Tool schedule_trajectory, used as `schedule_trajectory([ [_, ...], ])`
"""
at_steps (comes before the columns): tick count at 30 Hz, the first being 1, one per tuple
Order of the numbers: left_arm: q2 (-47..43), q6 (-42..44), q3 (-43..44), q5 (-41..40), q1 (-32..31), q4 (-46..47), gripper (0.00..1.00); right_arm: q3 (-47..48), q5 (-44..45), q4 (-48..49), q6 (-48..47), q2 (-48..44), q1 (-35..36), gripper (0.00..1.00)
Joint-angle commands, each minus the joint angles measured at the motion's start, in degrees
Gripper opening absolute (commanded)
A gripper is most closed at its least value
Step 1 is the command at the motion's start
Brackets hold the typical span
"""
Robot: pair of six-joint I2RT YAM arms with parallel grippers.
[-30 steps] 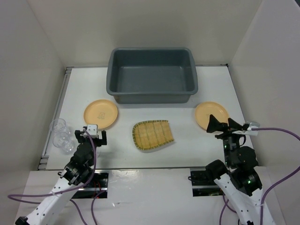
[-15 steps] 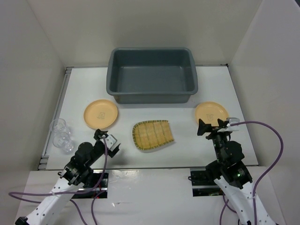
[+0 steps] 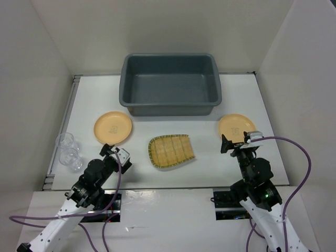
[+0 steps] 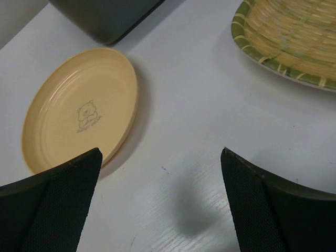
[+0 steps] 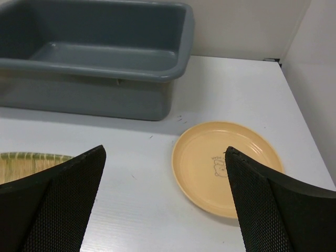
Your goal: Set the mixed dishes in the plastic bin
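Before the bin (image 3: 170, 107), your released left hand (image 3: 116, 156) faces the left plate (image 3: 113, 127), your released right hand (image 3: 235, 143) the right plate (image 3: 237, 125), poised for grabbing.

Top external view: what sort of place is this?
Probably a lab test cell: bare white walls box in a white table, the left arm and right arm are mounted at its near edge, and a plastic bin stands at the back.

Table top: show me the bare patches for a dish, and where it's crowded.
Widest bare patch: between the slatted tray and the right plate, in front of the plastic bin. Also bare: the strips either side of the bin. Narrower: between the left plate and the tray. Crowded: near left, where the clear cups, left plate and left gripper cluster.
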Motion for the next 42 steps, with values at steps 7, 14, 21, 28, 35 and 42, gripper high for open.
schedule_trajectory([
  [7, -7.11, -1.46, 3.47, -5.25, 0.23, 1.17, 1.00, -0.94, -5.94, 1.55, -5.74, -3.30, -0.18, 0.98],
  [14, -7.11, -1.27, 5.58, -3.47, 0.23, 0.55, 1.00, -1.47, -7.16, 1.55, -5.74, -3.30, -0.18, 0.98],
  [21, -7.11, -19.78, 1.55, -20.16, 0.23, 7.75, 1.00, -1.47, -9.02, 1.55, -6.36, -3.30, -0.18, 0.98],
  [28, -7.63, -41.03, 0.48, -37.36, 0.23, 4.67, 1.00, -1.47, -9.63, 1.55, -6.88, -3.30, -0.18, 0.98],
  [35, -7.63, -24.61, 0.31, -35.83, 0.23, 6.80, 1.00, -1.47, -10.86, 1.55, -7.41, -3.30, -0.18, 0.98],
  [42, -7.63, -18.77, -1.10, -27.49, 0.23, 8.03, 1.00, -1.47, -11.39, 1.55, -7.41, -3.30, -0.18, 0.98],
])
